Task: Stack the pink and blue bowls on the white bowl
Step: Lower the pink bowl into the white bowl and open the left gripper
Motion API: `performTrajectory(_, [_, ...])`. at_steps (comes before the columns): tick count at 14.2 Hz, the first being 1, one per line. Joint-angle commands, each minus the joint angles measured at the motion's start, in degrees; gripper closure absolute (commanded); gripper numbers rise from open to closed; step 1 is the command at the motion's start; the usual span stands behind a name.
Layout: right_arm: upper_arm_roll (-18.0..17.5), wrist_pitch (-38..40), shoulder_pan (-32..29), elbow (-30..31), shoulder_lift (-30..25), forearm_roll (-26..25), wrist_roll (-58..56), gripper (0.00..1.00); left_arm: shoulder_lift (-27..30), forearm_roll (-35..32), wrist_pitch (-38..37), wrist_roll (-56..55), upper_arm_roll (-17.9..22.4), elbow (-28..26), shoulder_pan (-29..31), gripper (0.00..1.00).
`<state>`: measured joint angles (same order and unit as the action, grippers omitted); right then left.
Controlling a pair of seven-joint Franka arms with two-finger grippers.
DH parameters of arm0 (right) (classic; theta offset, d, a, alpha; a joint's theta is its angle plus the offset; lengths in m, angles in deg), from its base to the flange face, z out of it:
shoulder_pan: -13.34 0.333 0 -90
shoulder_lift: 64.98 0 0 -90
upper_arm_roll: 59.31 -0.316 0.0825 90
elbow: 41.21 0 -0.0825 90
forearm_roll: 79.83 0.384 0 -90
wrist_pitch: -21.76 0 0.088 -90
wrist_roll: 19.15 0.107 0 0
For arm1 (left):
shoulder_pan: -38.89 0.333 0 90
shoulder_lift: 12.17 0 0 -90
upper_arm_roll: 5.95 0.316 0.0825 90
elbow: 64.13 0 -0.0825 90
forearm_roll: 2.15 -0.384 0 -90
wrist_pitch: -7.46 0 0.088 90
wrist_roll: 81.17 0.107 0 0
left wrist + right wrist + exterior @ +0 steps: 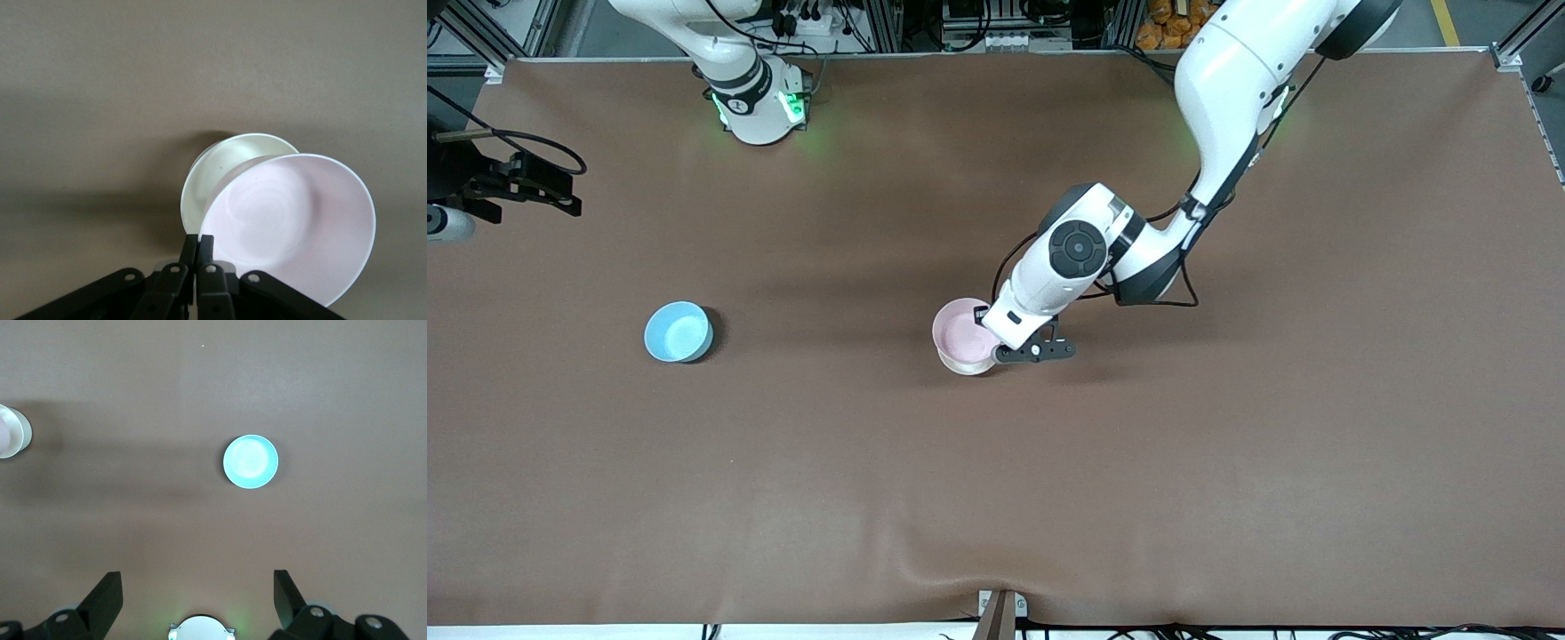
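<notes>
The pink bowl [960, 333] is tilted and held above the white bowl [966, 366] near the table's middle. My left gripper [998, 353] is shut on the pink bowl's rim. In the left wrist view its fingers [207, 247] pinch the rim of the pink bowl [293, 220], and the white bowl [213, 175] shows under it. The blue bowl [679, 332] stands alone toward the right arm's end, upright and empty. My right gripper [197, 577] is open and empty, high over its own base, with the blue bowl [250, 461] well below it. The right arm waits.
Brown cloth [1227, 444] covers the table. The right arm's base [758, 111] with green lights stands at the table's edge farthest from the front camera. A black device [516, 182] juts in at the right arm's end. A small bracket [1000, 609] sits at the nearest edge.
</notes>
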<state>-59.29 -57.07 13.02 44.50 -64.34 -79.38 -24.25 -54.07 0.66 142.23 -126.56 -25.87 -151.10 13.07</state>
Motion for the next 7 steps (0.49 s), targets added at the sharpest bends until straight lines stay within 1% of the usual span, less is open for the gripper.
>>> performTrajectory(1, [-0.28,0.86,-0.65,-1.42,0.77,0.42,-0.35,0.0,-1.61,-0.26,1.01,-0.75,0.84,1.89,-0.98,1.0])
performTrajectory(7, [-0.37,0.86,-0.65,-1.42,0.77,0.42,-0.35,0.0,-3.28,-0.7,1.54,-0.49,1.81,1.89,-0.98,1.0])
